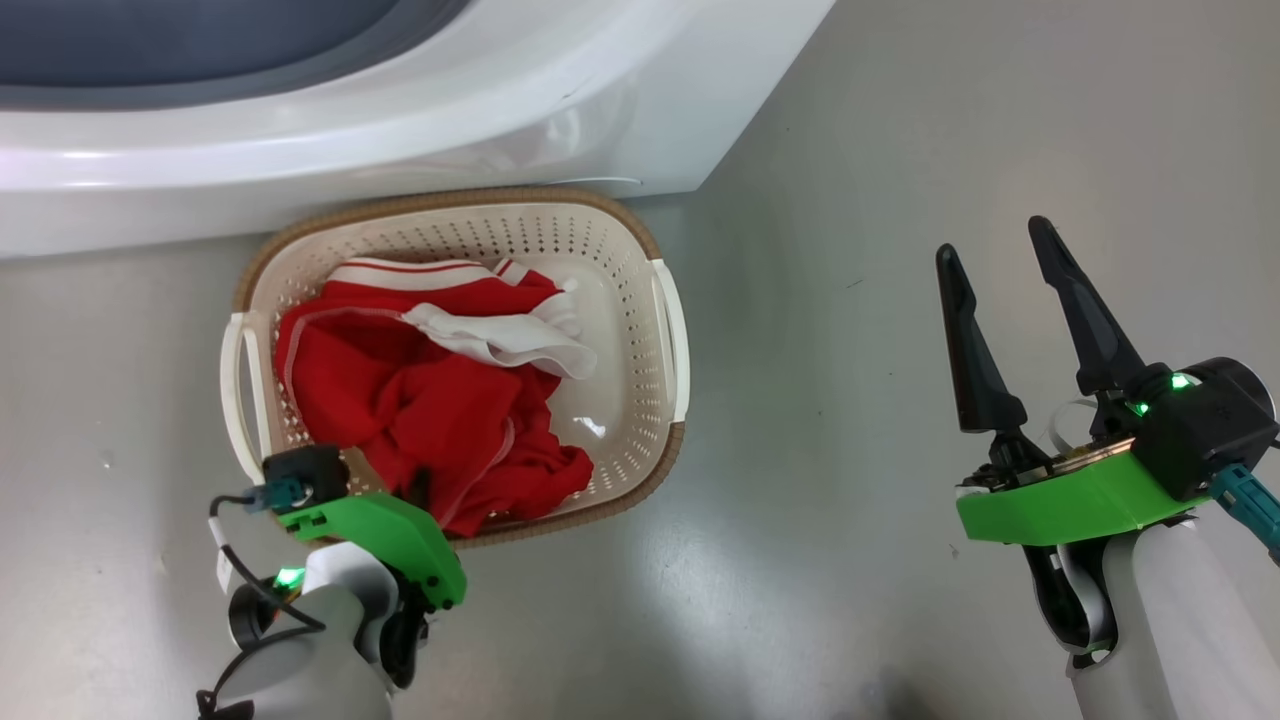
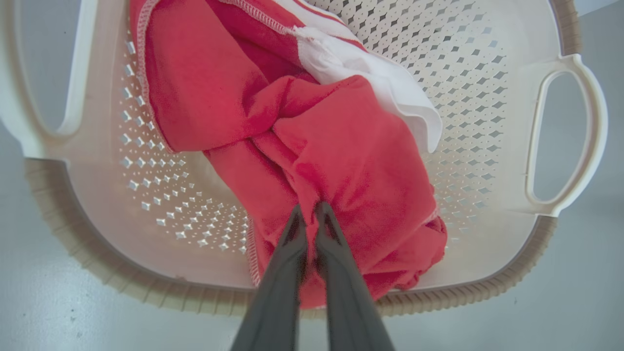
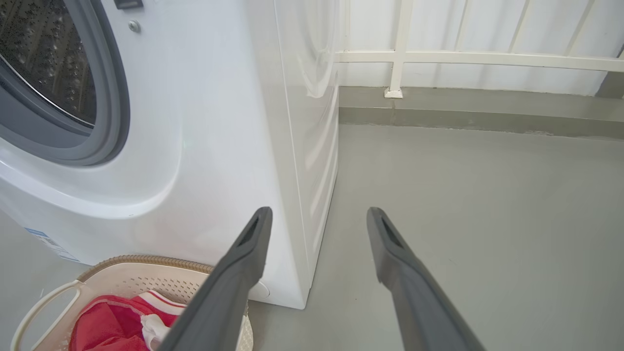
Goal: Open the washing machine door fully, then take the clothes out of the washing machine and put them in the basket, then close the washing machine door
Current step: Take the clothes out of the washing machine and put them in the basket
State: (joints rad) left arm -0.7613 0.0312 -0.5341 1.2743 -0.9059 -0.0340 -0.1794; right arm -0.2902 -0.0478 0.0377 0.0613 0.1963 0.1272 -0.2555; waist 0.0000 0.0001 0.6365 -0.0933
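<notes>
Plainly, the clothes (image 1: 420,400) lay inside the basket (image 1: 452,198), which sat left of centre in the head view, its far side just beside the foot of the washing machine (image 1: 400,120) that spanned the top of the frame. The left jaws were clenched on a fold of that red cloth: in the left wrist view their two dark fingers (image 2: 285,258) pressed together at bottom centre, the fabric puckering at their tips. The heap spread straight ahead of those tips, its long axis running from upper left to lower right of that frame, so by my reading the next move turned on letting go and drawing back over the near rim. The right jaws stood released, fingers (image 1: 975,340) splayed over bare grey floor (image 1: 850,500) at the right of the head view, well apart from the basket; the left arm was clearly nearer. The cloth looked soft and matte, with a limp white band (image 1: 510,340) folded across it; the basket was stiff cream plastic, perforated, with a brown woven-look rim. The washer was smooth glossy white, its grey gasket (image 3: 105,97) ringing a steel drum (image 3: 44,58).
</notes>
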